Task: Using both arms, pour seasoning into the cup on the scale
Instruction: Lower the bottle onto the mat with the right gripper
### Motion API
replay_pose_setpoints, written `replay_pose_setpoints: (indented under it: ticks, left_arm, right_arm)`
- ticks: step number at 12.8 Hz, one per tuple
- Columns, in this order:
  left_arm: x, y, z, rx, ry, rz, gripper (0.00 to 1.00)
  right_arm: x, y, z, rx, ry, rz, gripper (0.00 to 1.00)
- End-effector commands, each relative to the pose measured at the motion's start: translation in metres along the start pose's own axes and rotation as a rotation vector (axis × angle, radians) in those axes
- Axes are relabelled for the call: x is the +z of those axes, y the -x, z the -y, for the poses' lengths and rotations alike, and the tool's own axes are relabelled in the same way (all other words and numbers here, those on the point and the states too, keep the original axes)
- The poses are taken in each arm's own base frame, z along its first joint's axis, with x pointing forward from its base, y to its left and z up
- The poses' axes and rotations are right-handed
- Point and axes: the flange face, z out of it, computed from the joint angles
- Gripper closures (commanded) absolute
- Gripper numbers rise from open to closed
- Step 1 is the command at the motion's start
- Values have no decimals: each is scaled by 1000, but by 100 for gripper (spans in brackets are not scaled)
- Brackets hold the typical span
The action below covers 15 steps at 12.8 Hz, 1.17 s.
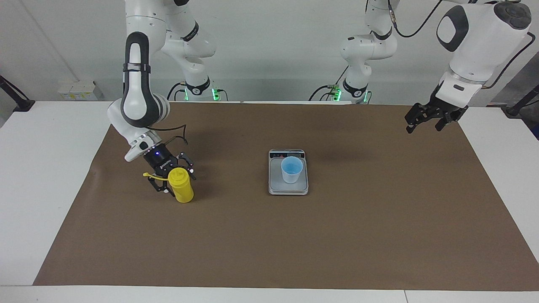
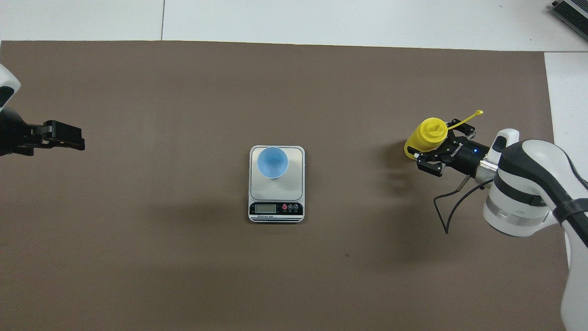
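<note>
The yellow seasoning bottle [image 1: 182, 189] [image 2: 425, 138] stands upright on the brown mat toward the right arm's end of the table, its thin tip strap sticking out sideways. My right gripper [image 1: 177, 183] [image 2: 435, 141] is down at the bottle with its fingers spread open on either side of the body. The light blue cup [image 1: 291, 169] [image 2: 272, 162] stands on the silver-grey scale [image 1: 288, 190] [image 2: 275, 209] at the middle of the mat. My left gripper [image 1: 423, 125] [image 2: 69, 138] hangs open and empty over the mat's edge at the left arm's end, waiting.
A brown mat [image 1: 337, 235] covers most of the white table [image 1: 38, 168]. A thin black cable [image 2: 448, 207] loops down from the right wrist close to the mat.
</note>
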Motion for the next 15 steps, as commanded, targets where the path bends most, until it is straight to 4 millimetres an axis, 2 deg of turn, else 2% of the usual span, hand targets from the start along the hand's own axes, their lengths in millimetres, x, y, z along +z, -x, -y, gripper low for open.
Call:
replay_pose_setpoints:
  ticks: [1,4,8,12,15]
  left_arm:
    - [1,7,3,-3,-18,-1,0]
    - [1,7,4,-3,-20,-1,0]
    - [1,7,3,-3,-18,-1,0]
    - [1,7,3,-3,-18,-1,0]
    - [1,7,3,-3,-18,-1,0]
  right_arm:
    - [-6,13,8,4,-5,-12,0]
    - [-11,30,15,17,-9,19,0]
    - [-22,44,7,14,12,53,0]
    - [-24,53,8,-43,-4,120,0]
    - [-40,69,-4,-64,-1,162,0]
